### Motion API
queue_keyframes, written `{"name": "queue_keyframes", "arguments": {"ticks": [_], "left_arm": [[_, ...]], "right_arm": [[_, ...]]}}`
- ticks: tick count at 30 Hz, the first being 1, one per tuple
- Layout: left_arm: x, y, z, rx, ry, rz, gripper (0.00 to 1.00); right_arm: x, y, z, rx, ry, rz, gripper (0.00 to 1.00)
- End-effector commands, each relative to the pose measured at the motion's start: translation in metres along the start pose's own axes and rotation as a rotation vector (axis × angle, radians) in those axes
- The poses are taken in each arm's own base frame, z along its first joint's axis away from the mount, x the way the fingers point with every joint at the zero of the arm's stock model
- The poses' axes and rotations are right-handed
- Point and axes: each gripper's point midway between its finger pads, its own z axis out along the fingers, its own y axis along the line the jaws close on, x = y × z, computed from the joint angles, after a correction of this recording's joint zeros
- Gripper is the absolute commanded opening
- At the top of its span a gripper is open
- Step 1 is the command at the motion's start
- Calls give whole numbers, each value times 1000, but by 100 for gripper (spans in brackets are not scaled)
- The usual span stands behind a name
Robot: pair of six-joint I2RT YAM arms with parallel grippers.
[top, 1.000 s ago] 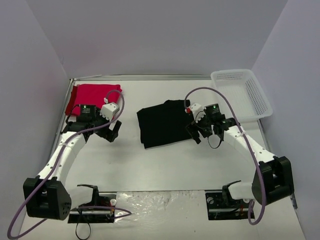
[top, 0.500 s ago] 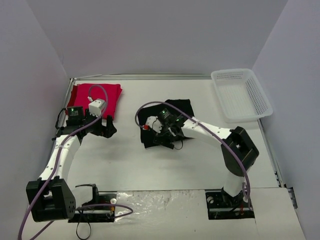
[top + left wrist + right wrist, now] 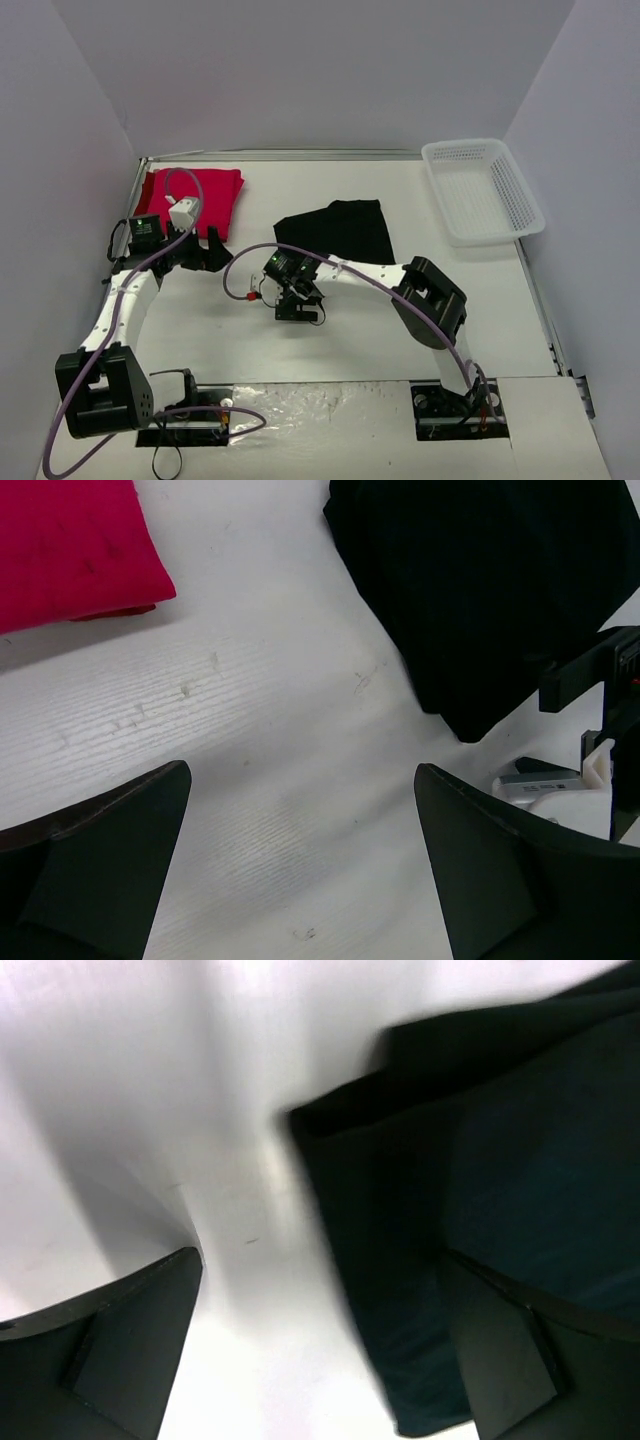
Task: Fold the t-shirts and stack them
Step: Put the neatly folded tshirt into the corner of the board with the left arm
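Black first: found the black t-shirt [image 3: 335, 232] lying roughly folded near the middle of the tabletop [image 3: 400, 330]. Found the red t-shirt [image 3: 195, 190] folded flat at the far left corner, well apart from the black one, not yet stacked on it. Saw the right fingers [image 3: 120, 1350] spread wide and empty, low at the black shirt's near left corner, with its edge reaching in between them. Saw the left fingers [image 3: 100, 870] likewise wide apart, holding nothing, over bare tabletop between the two shirts. Judged both shirts soft, limp and light, likely to sag, drag and come unfolded if lifted by a single point. Judged a layered edge or corner the best hold, pinching all plies together, better still two corners with both arms. Reckoned thin cloth lying flat hard to get under; expected a need to press down and scoop. Noted a white basket [image 3: 470, 143] at the far right, no part of this.
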Motion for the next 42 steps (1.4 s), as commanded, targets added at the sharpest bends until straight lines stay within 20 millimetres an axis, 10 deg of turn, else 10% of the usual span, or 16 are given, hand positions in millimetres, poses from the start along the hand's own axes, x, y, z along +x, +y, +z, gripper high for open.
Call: {"name": "queue_keyframes", "arguments": {"ticks": [1,8,11,13,14,28,42], "left_arm": [[-7,-2,1,20,-38,-10,94],[-5,0,0,9,-30,-11,94],[-3,-1,2,25,-17,-22,94],[-2,-6,3,57,-11,-31,94],[-1,-7,3,66,-9,-36,94],[0,-46,69,333,28,-382,94],[5,-79,146,386,112,-574,94]], "right_arm": [[9,-23,10,100,76,-41,100],[-1,-36,40,144,103,-45,91],[-2,-35,49,136,118,-38,49],[-2,-32,47,125,116,-33,3],[-4,-29,45,112,107,-31,0],[-11,-54,-32,124,28,16,0],[-19,-70,-49,165,12,19,0]]}}
